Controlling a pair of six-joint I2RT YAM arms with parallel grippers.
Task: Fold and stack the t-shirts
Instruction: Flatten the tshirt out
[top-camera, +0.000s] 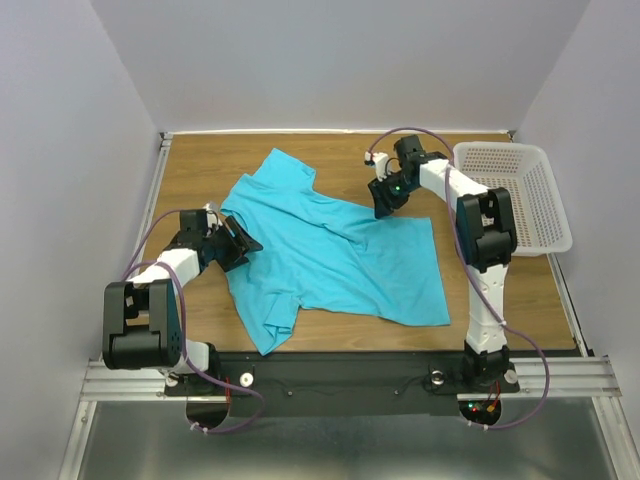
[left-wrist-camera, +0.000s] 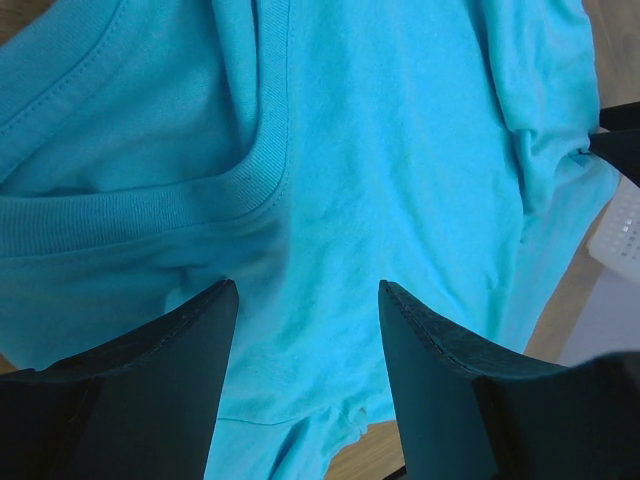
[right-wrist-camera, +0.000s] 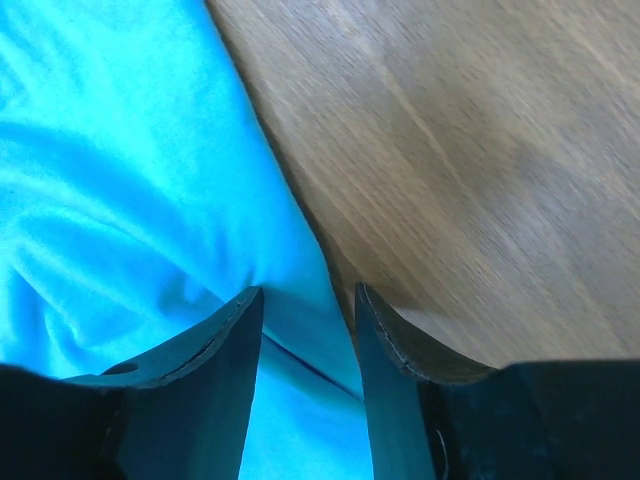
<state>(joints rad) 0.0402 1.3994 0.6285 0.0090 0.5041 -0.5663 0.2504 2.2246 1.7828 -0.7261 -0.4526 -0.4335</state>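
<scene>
Turquoise t-shirt (top-camera: 330, 250), left tool (top-camera: 240, 243) tilted at collar (left-wrist-camera: 200, 200), right tool (top-camera: 384, 202) straddling edge

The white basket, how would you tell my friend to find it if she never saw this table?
Look at the wooden table and go to its far right corner, just past the right arm. The basket sits there, a white plastic rectangle. It is the only thing with walls full of little holes, unlike the soft turquoise t-shirt spread in the middle.

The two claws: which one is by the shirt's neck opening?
The left gripper: it hangs over the ribbed collar of the t-shirt; the right gripper straddles a plain edge beside the wooden table.
</scene>
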